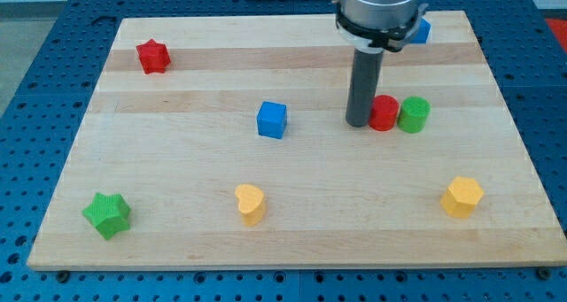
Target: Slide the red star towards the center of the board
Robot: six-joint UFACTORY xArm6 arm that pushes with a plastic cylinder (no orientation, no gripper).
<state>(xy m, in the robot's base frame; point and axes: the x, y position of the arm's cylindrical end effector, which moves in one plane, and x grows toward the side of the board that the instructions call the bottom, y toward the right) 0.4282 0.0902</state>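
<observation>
The red star (153,56) lies near the board's top left corner. My tip (358,123) stands right of the board's middle, touching or almost touching the left side of a red cylinder (384,113). The red star is far to the tip's left and a little higher in the view. A blue cube (272,120) lies between them, near the board's middle.
A green cylinder (414,114) sits against the red cylinder's right side. A blue block (420,31) is partly hidden behind the arm at the top. A green star (107,214), yellow heart (251,204) and yellow hexagon (462,197) lie along the bottom of the wooden board (177,160).
</observation>
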